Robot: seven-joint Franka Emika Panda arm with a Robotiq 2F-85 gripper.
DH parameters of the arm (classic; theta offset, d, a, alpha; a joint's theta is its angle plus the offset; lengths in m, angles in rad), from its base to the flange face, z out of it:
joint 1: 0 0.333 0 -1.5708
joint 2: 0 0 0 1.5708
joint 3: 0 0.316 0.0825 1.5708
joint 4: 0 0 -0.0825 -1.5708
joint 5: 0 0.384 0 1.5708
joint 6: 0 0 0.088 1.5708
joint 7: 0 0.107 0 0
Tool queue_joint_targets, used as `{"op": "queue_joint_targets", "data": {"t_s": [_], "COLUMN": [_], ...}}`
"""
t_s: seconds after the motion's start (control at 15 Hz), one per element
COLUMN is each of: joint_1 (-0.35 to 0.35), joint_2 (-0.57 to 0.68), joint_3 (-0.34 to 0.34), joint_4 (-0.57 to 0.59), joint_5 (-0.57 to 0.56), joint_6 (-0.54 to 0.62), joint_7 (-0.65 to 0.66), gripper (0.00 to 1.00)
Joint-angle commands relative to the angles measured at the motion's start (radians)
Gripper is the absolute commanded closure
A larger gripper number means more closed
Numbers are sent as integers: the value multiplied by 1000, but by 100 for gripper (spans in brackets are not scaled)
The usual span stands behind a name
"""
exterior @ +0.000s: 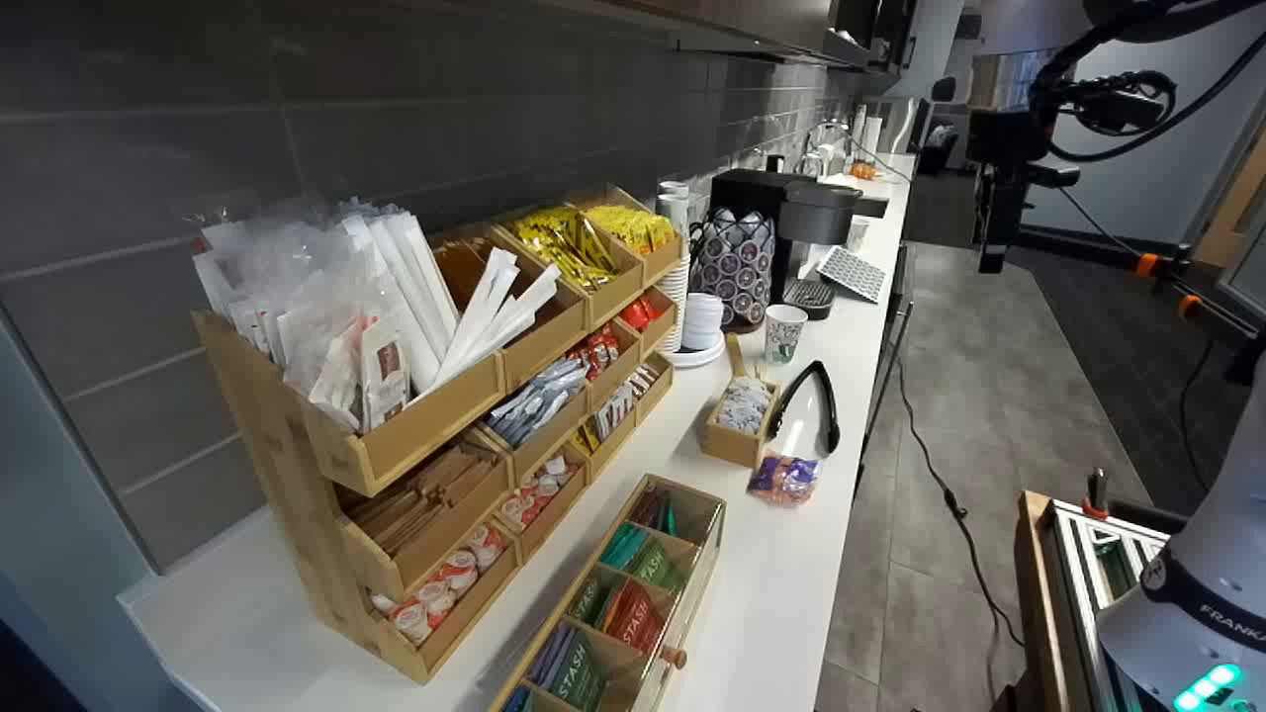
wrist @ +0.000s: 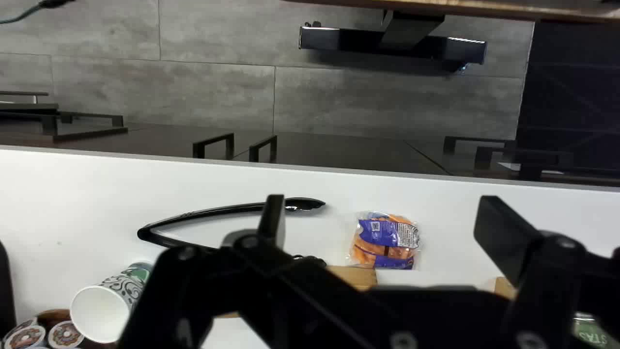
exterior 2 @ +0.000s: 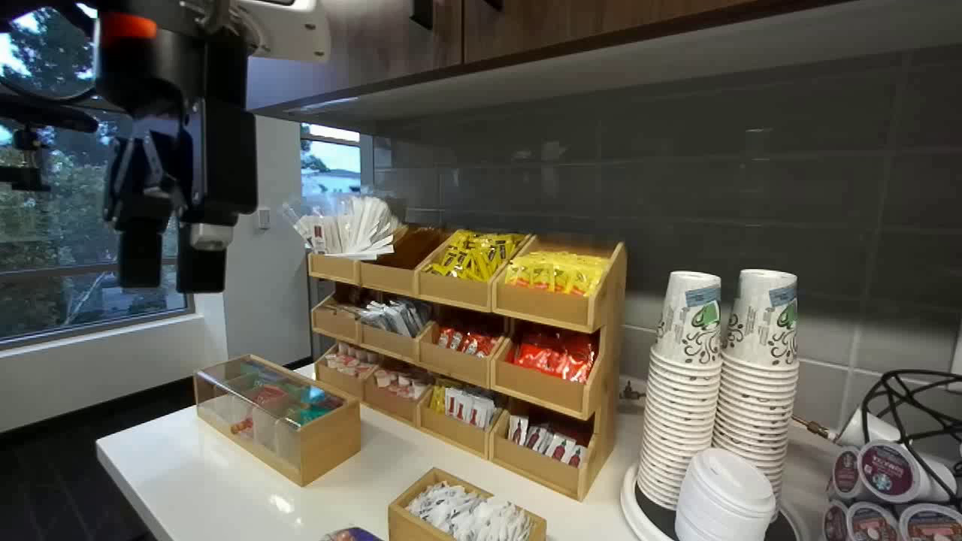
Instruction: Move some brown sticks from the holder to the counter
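Observation:
The brown sticks (exterior: 425, 499) lie in the middle-tier compartment at the near end of the light-wood holder (exterior: 282, 465). The holder also shows in an exterior view (exterior 2: 610, 353), where the sticks are mostly hidden behind the compartment front. The white counter (exterior: 776, 583) carries the holder and shows in the wrist view (wrist: 121, 186). My gripper (exterior 2: 171, 263) is open and empty, raised above the counter and apart from the holder. Its two fingers stand wide apart in the wrist view (wrist: 385, 230). In an exterior view the gripper (exterior: 992, 259) hangs beyond the counter's front edge.
A tea box (exterior: 682, 618) with a clear lid stands before the holder. A small wooden tray of white packets (exterior: 734, 445), black tongs (exterior: 826, 396), an orange-purple packet (wrist: 386, 241) and a paper cup (exterior: 784, 331) are nearby. Cup stacks (exterior 2: 680, 421) stand beside the holder. Cabinets (exterior 2: 564, 30) hang above.

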Motion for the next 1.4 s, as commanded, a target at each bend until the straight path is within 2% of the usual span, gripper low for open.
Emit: {"op": "queue_joint_targets", "data": {"t_s": [0.0,0.6,0.93,1.33], "joint_1": [17,17,34,109], "joint_2": [0,0,38,120], "joint_3": [-12,-12,-21,-59], "joint_4": [3,3,-69,-135], "joint_5": [-6,-6,49,270], "joint_6": [-4,-4,251,581], "joint_7": [8,8,63,-14], "gripper": [0,0,0,0]}}
